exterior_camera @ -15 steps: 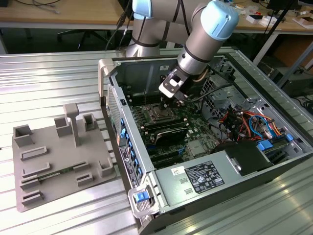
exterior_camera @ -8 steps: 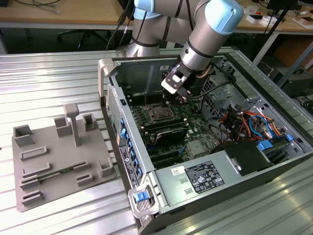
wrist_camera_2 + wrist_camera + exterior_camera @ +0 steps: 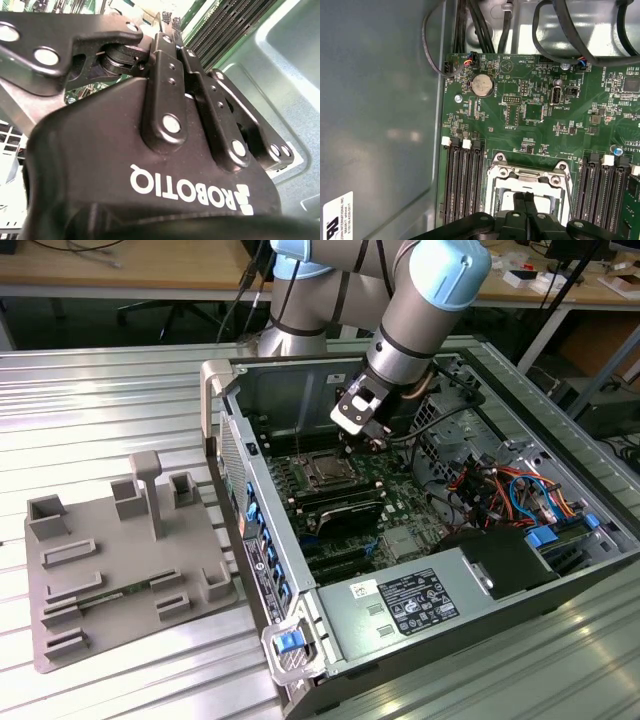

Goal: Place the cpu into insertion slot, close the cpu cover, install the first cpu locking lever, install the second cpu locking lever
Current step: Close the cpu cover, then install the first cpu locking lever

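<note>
The ribbed metal worktop (image 3: pixel 120 390) carries everything here, and I place it all from the processor socket (image 3: pixel 325 471). The open computer case (image 3: pixel 300 380) lies on its side around the socket, with the socket facing up. A grey plastic fixture (image 3: pixel 110 540) lies on the worktop well apart from the socket, outside the case, toward the exterior view's left. My arm (image 3: pixel 420 310) reaches down into the case and ends just above the socket.

The green motherboard (image 3: pixel 530 115) holds the socket, and in the first wrist view banks of black memory slots (image 3: pixel 462 185) flank the socket on both sides. Black cables (image 3: pixel 560 30) loop along the board's edge, far from the socket.

The cpu cover (image 3: pixel 530 175), a silvery metal frame, lies flat on the socket as far as I can tell. Through its open middle I see a pale grey flat surface that I take for the cpu (image 3: pixel 551 202), seated in the socket, though my fingers hide much of it. I cannot make out how the locking levers sit.

My tool (image 3: pixel 525 197) hangs right over the middle of the socket with its two black fingers (image 3: pixel 520 200) pressed together, only a thin seam between them. A round silver coin battery (image 3: pixel 482 85) sits on the board, apart from the socket.
</note>
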Motion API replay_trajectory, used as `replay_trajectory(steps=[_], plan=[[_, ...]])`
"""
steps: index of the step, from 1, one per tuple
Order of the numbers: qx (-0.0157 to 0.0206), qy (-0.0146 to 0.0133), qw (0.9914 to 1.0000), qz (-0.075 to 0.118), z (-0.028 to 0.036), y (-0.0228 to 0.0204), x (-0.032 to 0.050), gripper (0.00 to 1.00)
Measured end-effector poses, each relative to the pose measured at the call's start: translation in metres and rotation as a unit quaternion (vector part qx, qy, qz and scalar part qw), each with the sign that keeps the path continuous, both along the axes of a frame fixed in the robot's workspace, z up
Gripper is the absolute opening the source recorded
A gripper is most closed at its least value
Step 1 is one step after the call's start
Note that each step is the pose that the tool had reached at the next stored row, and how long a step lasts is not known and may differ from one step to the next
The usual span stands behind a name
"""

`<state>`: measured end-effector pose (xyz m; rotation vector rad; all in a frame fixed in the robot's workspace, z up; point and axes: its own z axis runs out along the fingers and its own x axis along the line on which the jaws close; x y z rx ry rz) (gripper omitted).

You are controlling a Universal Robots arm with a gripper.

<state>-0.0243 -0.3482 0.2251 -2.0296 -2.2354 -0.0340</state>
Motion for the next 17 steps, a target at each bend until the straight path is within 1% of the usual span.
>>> replay_trajectory(steps=[6, 9, 10, 12, 13, 17], plan=[[0.0000, -0.0022, 1.00000, 0.000, 0.0000, 0.0000, 0.0000, 0.11], [0.0000, -0.0043, 0.99999, 0.000, 0.0000, 0.0000, 0.0000, 0.11], [0.0000, -0.0045, 0.99999, 0.000, 0.0000, 0.0000, 0.0000, 0.11], [-0.0001, -0.0044, 0.99996, 0.008, 0.0001, -0.0001, -0.0001, 0.11], [0.0001, -0.0044, 0.99984, 0.017, 0.0000, 0.0000, 0.0000, 0.11], [0.0004, -0.0044, 0.99943, 0.034, 0.0001, 0.0000, 0.0000, 0.11]])
